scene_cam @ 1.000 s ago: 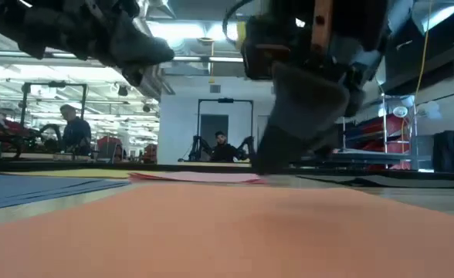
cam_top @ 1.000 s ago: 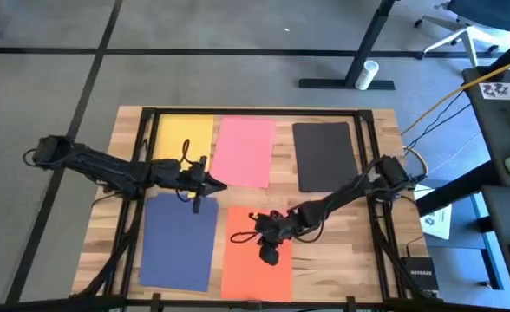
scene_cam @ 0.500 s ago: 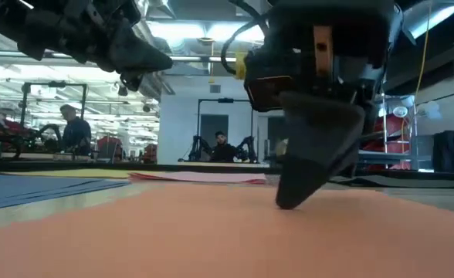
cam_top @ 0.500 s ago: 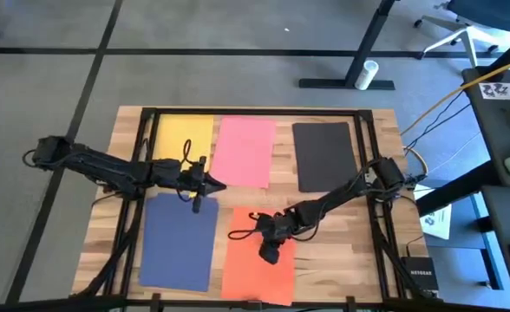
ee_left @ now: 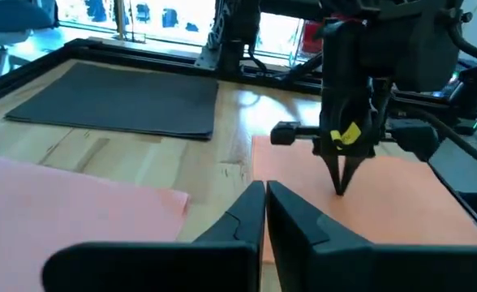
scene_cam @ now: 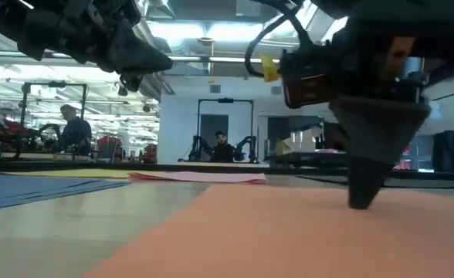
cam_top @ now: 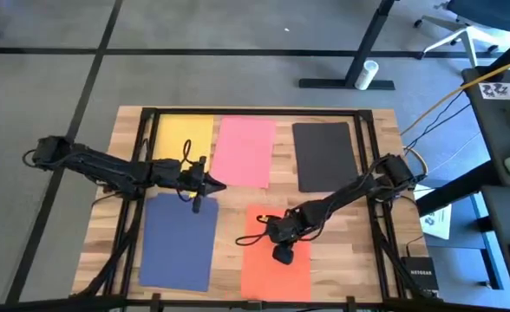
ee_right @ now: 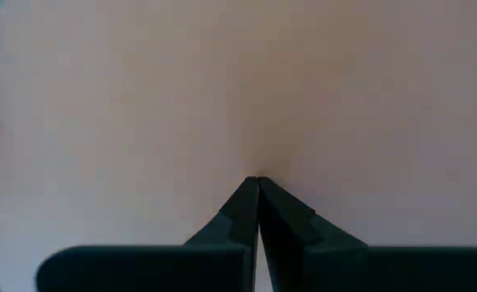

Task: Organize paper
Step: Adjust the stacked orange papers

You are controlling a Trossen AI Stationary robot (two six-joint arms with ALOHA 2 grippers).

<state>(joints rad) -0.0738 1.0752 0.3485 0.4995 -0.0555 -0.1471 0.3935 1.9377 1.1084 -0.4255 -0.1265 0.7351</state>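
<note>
Five sheets of paper lie flat on the wooden table: yellow [cam_top: 184, 139], pink [cam_top: 245, 152] and black [cam_top: 324, 156] along the far side, navy blue [cam_top: 179, 241] and orange [cam_top: 277, 253] along the near side. My right gripper [cam_top: 281, 254] is shut and stands tip-down on the orange sheet [scene_cam: 289, 232]. My left gripper [cam_top: 206, 185] is shut and hangs above the table [scene_cam: 146, 58] between the pink sheet's near edge and the navy sheet's far edge, holding nothing. My right gripper presses its shut fingertips [scene_cam: 361, 202] down on the orange sheet's top face [ee_right: 257, 166], about at the sheet's middle. The fingers come from above, pointing down. The sheet lies flat on the table under them.
Black frame rails [cam_top: 142, 173] run along the table's left, right and far sides, with cables beside them. A white printed sheet [cam_top: 437, 221] and a small dark box [cam_top: 420, 276] sit off the table's right edge. Bare wood [cam_top: 342, 247] shows to the right of the orange sheet.
My right gripper has gone toward the table's right edge with its shut tips on the orange sheet. The sheet has slid along the table the same way, still flat, and the gap between it and the navy sheet has widened.
</note>
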